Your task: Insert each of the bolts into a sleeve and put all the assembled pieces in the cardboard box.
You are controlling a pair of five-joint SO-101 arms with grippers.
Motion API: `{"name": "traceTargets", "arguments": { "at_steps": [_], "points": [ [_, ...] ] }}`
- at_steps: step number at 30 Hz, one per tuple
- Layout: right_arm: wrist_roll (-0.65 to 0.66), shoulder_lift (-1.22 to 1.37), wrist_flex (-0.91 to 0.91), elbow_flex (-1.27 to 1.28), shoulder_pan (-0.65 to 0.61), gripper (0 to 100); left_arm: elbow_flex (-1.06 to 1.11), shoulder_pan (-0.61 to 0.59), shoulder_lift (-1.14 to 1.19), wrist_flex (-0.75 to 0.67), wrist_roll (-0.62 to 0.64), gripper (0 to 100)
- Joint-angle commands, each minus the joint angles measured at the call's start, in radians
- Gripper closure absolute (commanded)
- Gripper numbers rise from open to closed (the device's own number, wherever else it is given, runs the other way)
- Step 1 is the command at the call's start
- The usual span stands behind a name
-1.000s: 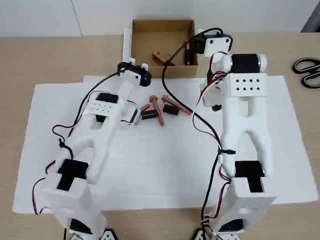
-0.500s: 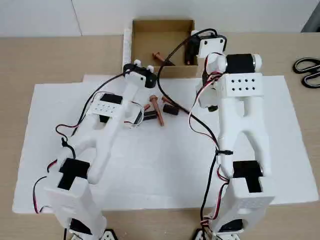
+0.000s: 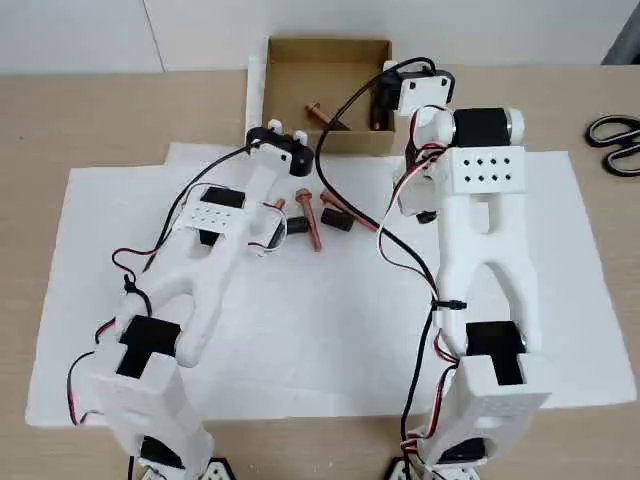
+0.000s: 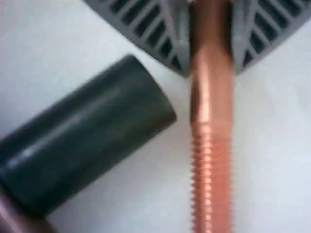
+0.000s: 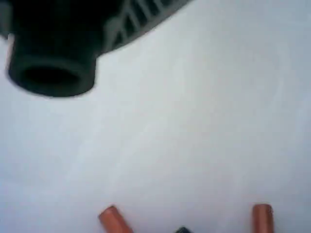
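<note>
In the left wrist view my left gripper (image 4: 210, 29) is shut on a copper bolt (image 4: 211, 126), whose threaded end points away from the grey fingers (image 4: 146, 29). A black sleeve (image 4: 82, 155) lies on the foam right beside it. In the high view this gripper (image 3: 272, 218) sits low over the foam, next to a sleeve (image 3: 297, 226). My right gripper (image 5: 53, 24) is shut on another black sleeve (image 5: 51, 65) with its open bore showing. The cardboard box (image 3: 285, 55) at the back holds two assembled pieces (image 3: 322, 114).
Two loose bolts (image 3: 311, 215) and one more sleeve (image 3: 340, 220) lie on the white foam sheet (image 3: 320, 350) between the arms. Black cables (image 3: 350, 190) cross above them. Scissors (image 3: 615, 140) lie at the table's right edge.
The left arm has shifted slightly right toward the loose parts, and its gripper has now closed on a bolt. The right arm's wrist has swung a little left.
</note>
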Motion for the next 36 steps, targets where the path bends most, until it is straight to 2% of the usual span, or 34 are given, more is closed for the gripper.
{"name": "traceTargets", "arguments": {
  "at_steps": [1,8,14,21,28,36],
  "points": [
    [-0.011,-0.059,0.008,-0.003,-0.007,99.5,-0.073,-0.008,0.0,0.048,-0.002,99],
    [-0.011,-0.059,0.008,-0.003,-0.007,99.5,-0.271,0.021,0.0,0.267,0.0,99],
    [-0.011,-0.059,0.008,-0.003,-0.007,99.5,-0.414,0.018,0.0,0.399,-0.026,99],
    [-0.011,-0.059,0.008,-0.003,-0.007,99.5,-0.572,-0.049,0.0,0.566,-0.331,99],
    [-0.009,-0.064,0.008,-0.003,-0.007,99.5,-0.731,-0.118,0.0,0.667,-0.629,99],
    [-0.008,-0.065,0.008,-0.003,-0.002,99.5,-0.762,-0.118,0.009,0.806,-0.988,99]
  ]
}}
